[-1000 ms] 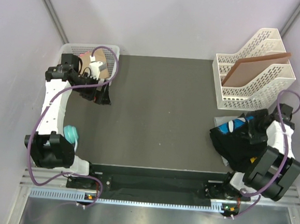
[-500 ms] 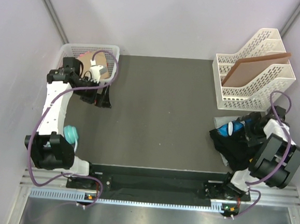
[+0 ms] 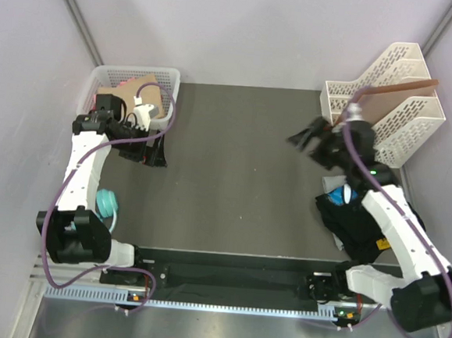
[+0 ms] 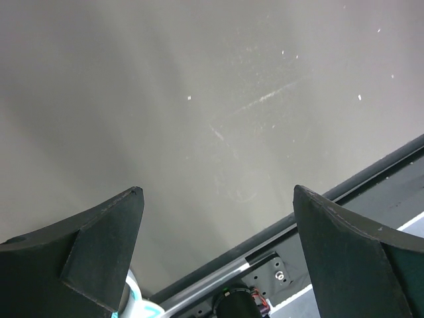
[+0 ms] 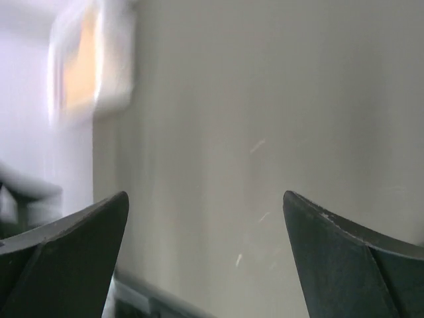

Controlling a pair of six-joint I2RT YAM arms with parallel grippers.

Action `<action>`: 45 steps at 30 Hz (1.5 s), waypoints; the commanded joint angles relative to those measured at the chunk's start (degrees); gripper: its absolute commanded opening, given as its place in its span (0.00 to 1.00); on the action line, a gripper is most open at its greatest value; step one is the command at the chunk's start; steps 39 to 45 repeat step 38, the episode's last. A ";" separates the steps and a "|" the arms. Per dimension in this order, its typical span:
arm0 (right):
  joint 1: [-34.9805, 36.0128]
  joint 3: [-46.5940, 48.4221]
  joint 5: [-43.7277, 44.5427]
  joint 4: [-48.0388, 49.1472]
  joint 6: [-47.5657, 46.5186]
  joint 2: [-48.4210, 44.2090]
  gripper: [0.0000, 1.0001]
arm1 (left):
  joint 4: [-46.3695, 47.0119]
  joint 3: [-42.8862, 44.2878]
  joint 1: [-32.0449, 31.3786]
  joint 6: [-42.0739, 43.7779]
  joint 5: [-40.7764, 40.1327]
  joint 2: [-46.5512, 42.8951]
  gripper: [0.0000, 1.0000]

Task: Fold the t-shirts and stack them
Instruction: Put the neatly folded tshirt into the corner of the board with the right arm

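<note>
The black t-shirt [image 3: 356, 225] lies crumpled at the mat's right edge, its blue-and-white print [image 3: 339, 196] facing up. A pale grey cloth edge [image 3: 331, 181] shows at its far side; I cannot tell if it is the grey shirt. My right gripper [image 3: 304, 136] is open and empty above the bare mat, left of the rack and beyond the shirt; its wrist view shows open jaws [image 5: 205, 193] over bare mat. My left gripper [image 3: 154, 152] is open and empty beside the basket; its wrist view shows open jaws [image 4: 216, 189] over the mat.
A white basket [image 3: 108, 74] with brown card pieces stands at the far left. A white file rack [image 3: 385, 142] holding the stiff brown board [image 3: 392, 92] stands at the far right. A teal object [image 3: 107, 202] sits by the left arm. The mat's near edge rail [image 4: 371, 175] shows.
My right arm has swung up and left, from beside the black shirt to above the mat near the rack. My left gripper has shifted only slightly.
</note>
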 commanded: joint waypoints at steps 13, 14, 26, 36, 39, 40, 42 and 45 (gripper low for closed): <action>51.49 20.34 29.78 -12.24 -14.06 25.83 1.00 | 10.09 -12.40 0.29 -2.44 -3.24 -11.07 0.99; 51.49 20.33 31.00 -12.32 -14.59 25.75 1.00 | 10.61 -12.75 0.29 -2.44 -3.41 -11.25 0.99; 49.74 21.57 39.11 -16.02 -17.23 27.33 1.00 | 22.12 -16.45 0.29 -9.38 -4.73 -9.32 0.99; 41.91 19.01 33.92 -12.85 -18.28 23.20 1.00 | 30.92 -19.26 0.37 -12.72 -10.44 -10.11 0.99; 41.39 19.63 33.83 -12.94 -18.98 23.72 1.00 | 32.32 -19.96 0.37 -12.55 -11.58 -10.29 0.99; 41.39 19.63 33.83 -12.94 -18.98 23.72 1.00 | 32.32 -19.96 0.37 -12.55 -11.58 -10.29 0.99; 41.39 19.63 33.83 -12.94 -18.98 23.72 1.00 | 32.32 -19.96 0.37 -12.55 -11.58 -10.29 0.99; 41.39 19.63 33.83 -12.94 -18.98 23.72 1.00 | 32.32 -19.96 0.37 -12.55 -11.58 -10.29 0.99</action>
